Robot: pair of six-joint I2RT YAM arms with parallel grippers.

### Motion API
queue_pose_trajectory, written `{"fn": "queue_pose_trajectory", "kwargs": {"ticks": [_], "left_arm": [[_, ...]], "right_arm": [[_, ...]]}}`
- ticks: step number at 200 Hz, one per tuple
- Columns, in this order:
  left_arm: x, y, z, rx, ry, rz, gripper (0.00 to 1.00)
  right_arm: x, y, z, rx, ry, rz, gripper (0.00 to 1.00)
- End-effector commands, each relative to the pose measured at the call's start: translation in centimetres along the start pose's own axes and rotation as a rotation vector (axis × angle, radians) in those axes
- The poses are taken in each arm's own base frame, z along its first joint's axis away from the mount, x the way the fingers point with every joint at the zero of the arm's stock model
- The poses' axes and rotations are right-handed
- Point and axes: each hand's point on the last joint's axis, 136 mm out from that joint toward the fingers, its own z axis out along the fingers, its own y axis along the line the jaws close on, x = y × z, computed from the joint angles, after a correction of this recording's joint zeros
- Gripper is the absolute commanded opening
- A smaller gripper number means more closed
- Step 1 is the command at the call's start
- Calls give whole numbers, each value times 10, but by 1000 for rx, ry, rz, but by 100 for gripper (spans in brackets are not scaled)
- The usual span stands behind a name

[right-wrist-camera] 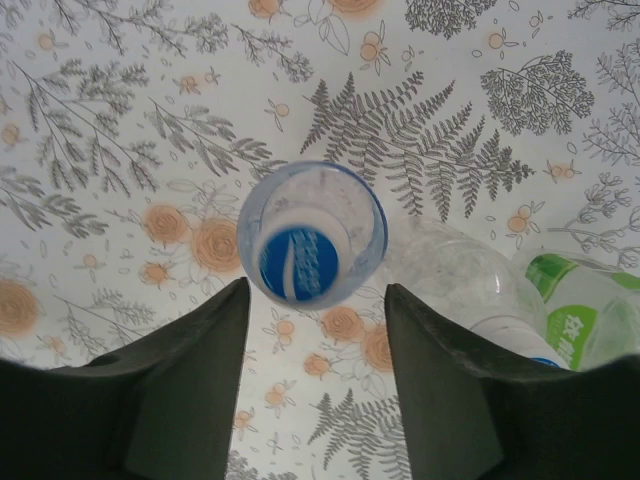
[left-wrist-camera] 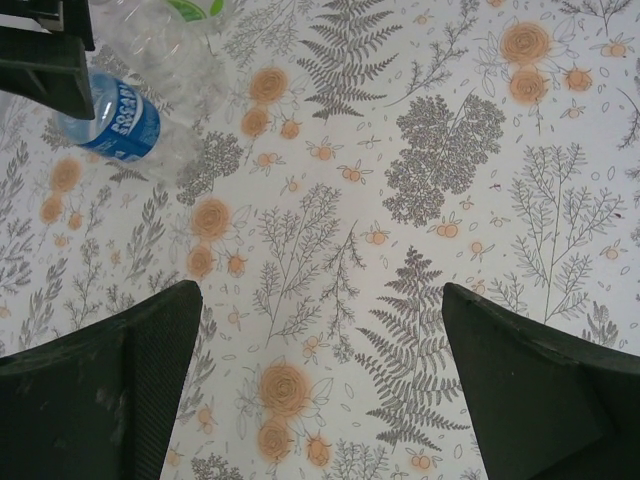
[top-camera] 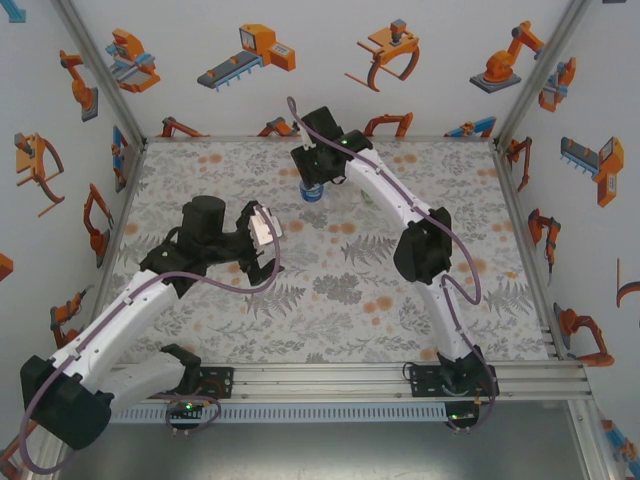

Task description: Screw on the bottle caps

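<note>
The clear, blue-labelled plastic bottle (right-wrist-camera: 312, 235) stands upright, neck pointing straight up between the half-spread fingers of the right gripper (right-wrist-camera: 316, 288); the left gripper (left-wrist-camera: 320, 290), spread wide, hangs well apart

White walls (top-camera: 320, 40) printed with orange robot arms; desk (top-camera: 330, 300) patterned with grey ferns, orange flowers; aluminium rail (top-camera: 330, 372) along near edge.
</note>
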Motion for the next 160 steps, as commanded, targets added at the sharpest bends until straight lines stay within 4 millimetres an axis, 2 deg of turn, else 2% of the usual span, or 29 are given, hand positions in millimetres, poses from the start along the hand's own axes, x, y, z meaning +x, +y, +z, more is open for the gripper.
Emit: {"fn": "queue_pose_trajectory", "kwargs": {"ticks": [1, 43, 74, 100, 119, 140, 160], "left_arm": [[1, 0, 1, 4, -11, -18, 97], [6, -3, 8, 19, -9, -43, 97], [5, 3, 9, 4, 7, -63, 97], [-4, 16, 5, -41, 18, -105, 97], [-2, 28, 5, -107, 25, -174, 97], [13, 42, 6, -205, 52, -246, 97], [37, 53, 7, -308, 91, -295, 97]], "right_arm": [[-16, -6, -15, 24, -56, -4, 60], [-33, -8, -63, 33, -126, 0, 63], [-28, -17, -104, 72, -160, 5, 66], [-9, -31, -131, 126, -179, 16, 71], [8, -44, -151, 167, -197, 28, 76], [37, -65, -166, 227, -193, 48, 81], [69, -91, -176, 304, -189, 61, 88]]}}
